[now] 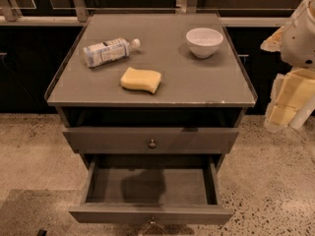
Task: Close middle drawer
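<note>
The middle drawer is a dark-grey drawer pulled far out toward me, below the top drawer. Its inside is bare, and its flat front has a small round knob at the centre, near the frame's bottom edge. My gripper, pale white and yellow, hangs at the far right of the view. It is beside the cabinet's right side, higher than the cabinet top, and well apart from the open drawer. It holds nothing that I can see.
The top drawer with its knob stands slightly out under the cabinet top. On the top lie a plastic bottle, a yellow sponge and a white bowl. Speckled floor surrounds the cabinet.
</note>
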Robot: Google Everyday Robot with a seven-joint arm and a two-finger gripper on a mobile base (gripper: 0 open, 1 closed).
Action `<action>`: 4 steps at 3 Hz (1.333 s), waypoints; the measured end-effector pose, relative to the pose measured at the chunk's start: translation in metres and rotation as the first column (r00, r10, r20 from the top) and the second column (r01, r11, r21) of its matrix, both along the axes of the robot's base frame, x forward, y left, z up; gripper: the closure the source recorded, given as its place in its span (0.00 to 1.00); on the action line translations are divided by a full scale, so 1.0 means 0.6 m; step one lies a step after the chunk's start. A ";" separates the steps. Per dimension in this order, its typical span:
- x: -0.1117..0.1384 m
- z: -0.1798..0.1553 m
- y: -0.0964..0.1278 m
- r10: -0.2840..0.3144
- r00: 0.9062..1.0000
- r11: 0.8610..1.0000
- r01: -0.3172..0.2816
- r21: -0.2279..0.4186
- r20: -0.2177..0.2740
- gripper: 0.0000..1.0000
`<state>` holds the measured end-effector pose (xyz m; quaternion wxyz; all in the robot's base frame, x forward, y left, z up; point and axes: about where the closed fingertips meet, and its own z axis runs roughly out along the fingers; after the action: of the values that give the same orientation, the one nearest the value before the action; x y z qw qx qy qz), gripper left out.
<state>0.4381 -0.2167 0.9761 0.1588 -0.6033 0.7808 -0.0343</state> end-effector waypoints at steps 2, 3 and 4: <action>-0.009 -0.013 -0.004 -0.001 1.000 1.000 0.001 0.024 0.009 0.00; -0.034 -0.051 -0.001 0.027 0.999 0.996 -0.029 0.084 0.024 0.00; -0.080 -0.148 0.004 0.027 0.999 0.973 -0.035 0.229 0.039 0.00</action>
<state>0.3904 -0.2140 0.8873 0.2420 -0.5923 0.7670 0.0481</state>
